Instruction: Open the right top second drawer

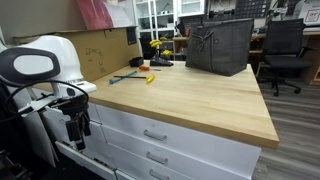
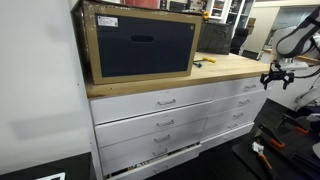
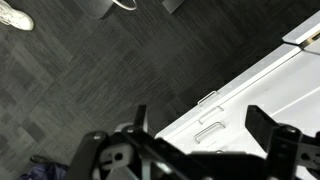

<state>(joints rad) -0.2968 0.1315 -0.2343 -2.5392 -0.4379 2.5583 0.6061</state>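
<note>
Workshop, wood-topped bench [image 1: 200,100]: my tool [image 3: 200,120] hangs, jaws spread, well apart from the right top second drawer [image 2: 135,127]; I should grip its handle [image 2: 165,123] centrally, pull straight.

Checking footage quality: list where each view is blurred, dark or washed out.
In an exterior view the robot base looks washed out; in an exterior view a blurry pale surface fills the picture's left; in the wrist view the gripper is dark and soft.
</note>
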